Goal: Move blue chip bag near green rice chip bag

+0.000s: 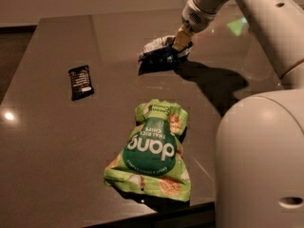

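Observation:
The blue chip bag (pixel 159 52) is a small wrinkly dark blue and white foil bag at the far middle of the dark table. My gripper (pixel 180 44) is shut on its right end and holds it slightly raised and tilted. The green rice chip bag (pixel 153 151) lies flat nearer the front edge, its "dang" circle facing up, well apart from the blue bag.
A flat black bar wrapper (pixel 80 81) lies on the left part of the table (pixel 47 141). My white arm (pixel 256 18) reaches in from the upper right, and the robot's white body (pixel 261 160) fills the lower right. The table's front edge runs just below the green bag.

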Tool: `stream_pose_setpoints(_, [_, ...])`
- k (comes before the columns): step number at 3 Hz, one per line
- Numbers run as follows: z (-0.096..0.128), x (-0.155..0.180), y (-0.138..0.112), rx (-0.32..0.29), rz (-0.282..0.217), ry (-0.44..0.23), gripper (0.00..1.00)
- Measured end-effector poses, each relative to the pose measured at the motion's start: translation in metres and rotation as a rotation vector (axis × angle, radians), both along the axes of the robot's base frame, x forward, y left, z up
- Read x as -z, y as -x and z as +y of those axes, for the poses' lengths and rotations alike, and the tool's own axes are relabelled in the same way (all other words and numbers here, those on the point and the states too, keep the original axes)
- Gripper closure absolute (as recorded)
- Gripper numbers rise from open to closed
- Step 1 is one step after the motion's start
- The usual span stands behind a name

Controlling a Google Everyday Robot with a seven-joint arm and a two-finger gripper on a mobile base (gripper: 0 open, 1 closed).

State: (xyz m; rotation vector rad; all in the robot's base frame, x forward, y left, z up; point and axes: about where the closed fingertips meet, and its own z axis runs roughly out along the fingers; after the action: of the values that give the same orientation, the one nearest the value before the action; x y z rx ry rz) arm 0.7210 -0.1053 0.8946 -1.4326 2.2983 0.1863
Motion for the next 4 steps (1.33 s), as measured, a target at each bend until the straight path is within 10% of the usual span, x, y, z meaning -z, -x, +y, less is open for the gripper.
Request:
stream_pose_setpoints(1, [0.002, -0.022, 0.032, -0.068, -0.011, -0.011, 1.0])
stream_pose_setpoints(4, [0.017, -0.032, 0.135, -0.244, 0.026, -0.014, 1.0])
